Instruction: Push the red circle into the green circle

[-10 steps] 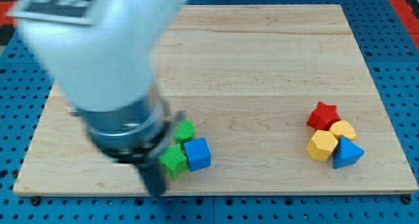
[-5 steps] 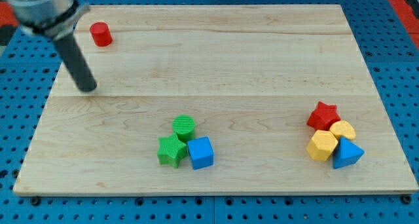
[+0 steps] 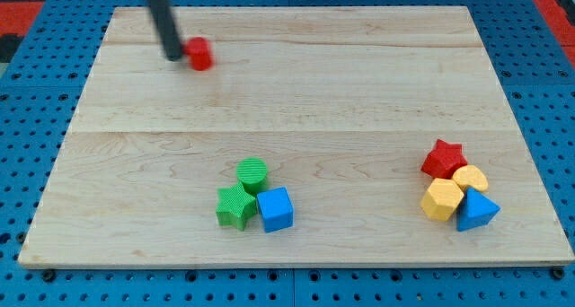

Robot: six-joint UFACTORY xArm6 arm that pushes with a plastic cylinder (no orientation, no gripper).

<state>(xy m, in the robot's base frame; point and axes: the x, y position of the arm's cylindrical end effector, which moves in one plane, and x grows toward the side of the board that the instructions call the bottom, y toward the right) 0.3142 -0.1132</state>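
Observation:
The red circle (image 3: pixel 199 54) is a small red cylinder near the board's top left. My tip (image 3: pixel 172 57) sits just to its left, touching or nearly touching it; the rod rises from there to the view's top. The green circle (image 3: pixel 252 173) is a ribbed green cylinder at the board's lower middle, far below and a little right of the red circle. It touches a green star (image 3: pixel 235 206) and a blue cube (image 3: pixel 274 209).
A cluster stands at the right: a red star (image 3: pixel 443 158), a yellow block (image 3: pixel 471 178), a yellow hexagon (image 3: pixel 441 199) and a blue triangle (image 3: pixel 476 210). The wooden board (image 3: pixel 359 92) lies on a blue pegboard.
The rod has swung from the board's left up to the top, behind the red circle. The red circle has slid rightward along the top. The green star and blue cube have shifted a little; the blocks at the right have not moved.

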